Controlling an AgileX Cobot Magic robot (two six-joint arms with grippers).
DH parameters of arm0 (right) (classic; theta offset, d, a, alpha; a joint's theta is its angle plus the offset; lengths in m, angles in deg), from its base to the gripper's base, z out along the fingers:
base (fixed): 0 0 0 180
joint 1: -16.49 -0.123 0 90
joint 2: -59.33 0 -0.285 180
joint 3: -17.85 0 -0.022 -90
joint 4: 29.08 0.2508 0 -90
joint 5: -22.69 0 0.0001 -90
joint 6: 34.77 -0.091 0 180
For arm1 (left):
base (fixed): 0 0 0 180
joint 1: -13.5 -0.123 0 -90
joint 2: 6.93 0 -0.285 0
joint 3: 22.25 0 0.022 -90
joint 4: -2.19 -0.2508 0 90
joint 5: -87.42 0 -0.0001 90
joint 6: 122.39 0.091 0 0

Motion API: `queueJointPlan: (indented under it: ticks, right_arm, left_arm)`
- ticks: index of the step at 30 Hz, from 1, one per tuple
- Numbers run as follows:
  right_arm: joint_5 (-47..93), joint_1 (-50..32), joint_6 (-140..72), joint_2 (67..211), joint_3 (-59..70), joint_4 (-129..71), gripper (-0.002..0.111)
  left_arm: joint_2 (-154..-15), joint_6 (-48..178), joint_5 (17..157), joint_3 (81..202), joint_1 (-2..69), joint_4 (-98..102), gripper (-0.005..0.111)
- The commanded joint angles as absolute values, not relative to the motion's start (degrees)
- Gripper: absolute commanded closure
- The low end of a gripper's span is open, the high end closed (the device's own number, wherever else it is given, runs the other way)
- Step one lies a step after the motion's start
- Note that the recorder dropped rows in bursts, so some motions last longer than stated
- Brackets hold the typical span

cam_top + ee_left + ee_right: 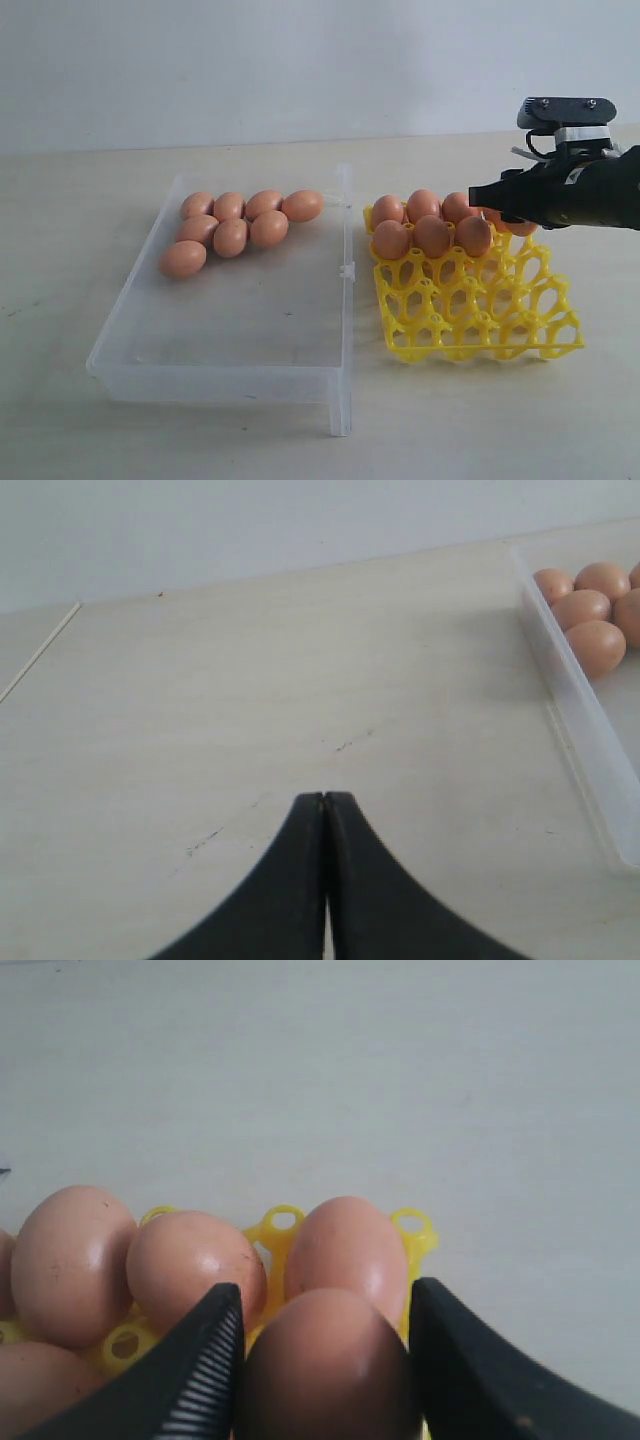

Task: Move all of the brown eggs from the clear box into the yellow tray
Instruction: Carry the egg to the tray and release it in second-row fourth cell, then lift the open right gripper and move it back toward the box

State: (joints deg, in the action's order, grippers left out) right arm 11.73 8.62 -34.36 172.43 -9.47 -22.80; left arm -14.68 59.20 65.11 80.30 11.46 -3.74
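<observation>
Several brown eggs [232,235] lie bunched at the far left of the clear box [230,330]. The yellow tray [480,310] stands right of the box, with more eggs [432,235] filling its back cups. My right gripper [492,203] hovers over the tray's far right part. In the right wrist view that gripper [325,1288] is shut on one brown egg [325,1370], both fingers against its sides, above tray eggs [195,1260]. My left gripper [324,798] is shut and empty over bare table beside the box wall [580,720]. It does not show in the exterior view.
The box's lid [345,300] stands open between box and tray. The tray's front rows of cups [470,325] hold nothing. A pale wooden table [480,430] runs under everything, with a plain wall behind.
</observation>
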Motion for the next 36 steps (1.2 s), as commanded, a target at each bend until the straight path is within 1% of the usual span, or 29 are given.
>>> queueJointPlan:
  ticks: [1, 3, 5, 6, 9, 10, 11, 23, 25, 26, 28, 32, 36]
  right_arm:
    - [10.34, 8.96, -34.77, 172.56, -9.12, -23.56, 0.108]
    - [10.84, 8.96, -34.77, 172.56, -9.12, -23.56, 0.102]
    - [10.96, 8.96, -34.77, 172.56, -9.12, -23.56, 0.086]
    - [10.86, 8.96, -34.77, 172.56, -9.12, -23.56, 0.080]
    - [10.74, 8.96, -34.77, 172.56, -9.12, -23.56, 0.055]
    - [10.74, 8.96, -34.77, 172.56, -9.12, -23.56, 0.049]
    - [10.74, 8.96, -34.77, 172.56, -9.12, -23.56, 0.049]
    - [12.30, 8.96, -35.25, 170.32, -9.12, -23.23, 0.049]
    - [14.40, 8.96, -36.68, 168.48, -8.54, -23.23, 0.051]
    - [16.91, 8.63, -37.47, 167.52, -7.73, -23.23, 0.055]
    - [23.48, 7.43, -37.61, 165.95, -4.89, -24.01, 0.068]
    - [43.26, 2.49, -30.07, 165.95, 4.68, -26.20, 0.108]
    - [56.10, -4.16, -25.34, 168.38, 14.99, -25.31, 0.108]
  left_arm:
    - [-14.71, 58.95, 65.63, 80.53, 11.80, -3.60, 0.107]
    - [-14.71, 58.95, 65.63, 80.53, 11.80, -3.60, 0.107]
    - [-14.71, 58.95, 65.63, 80.53, 11.80, -3.60, 0.107]
    - [-14.71, 58.95, 65.63, 80.53, 11.80, -3.60, 0.107]
    - [-14.71, 58.80, 65.63, 80.53, 11.80, -3.60, 0.107]
    - [-14.71, 58.80, 65.63, 80.53, 11.80, -3.60, 0.107]
    - [-14.71, 58.80, 65.63, 80.53, 11.80, -3.60, 0.107]
    - [-14.71, 58.81, 65.63, 80.53, 11.80, -3.60, 0.107]
    - [-14.71, 58.81, 65.63, 80.53, 11.80, -3.60, 0.107]
    - [-14.71, 58.81, 65.63, 80.53, 11.80, -3.60, 0.107]
    - [-14.71, 58.81, 65.63, 80.53, 11.80, -3.60, 0.107]
    - [-14.71, 58.93, 65.63, 80.53, 11.80, -3.60, 0.107]
    - [-14.71, 58.93, 65.63, 80.53, 11.80, -3.60, 0.107]
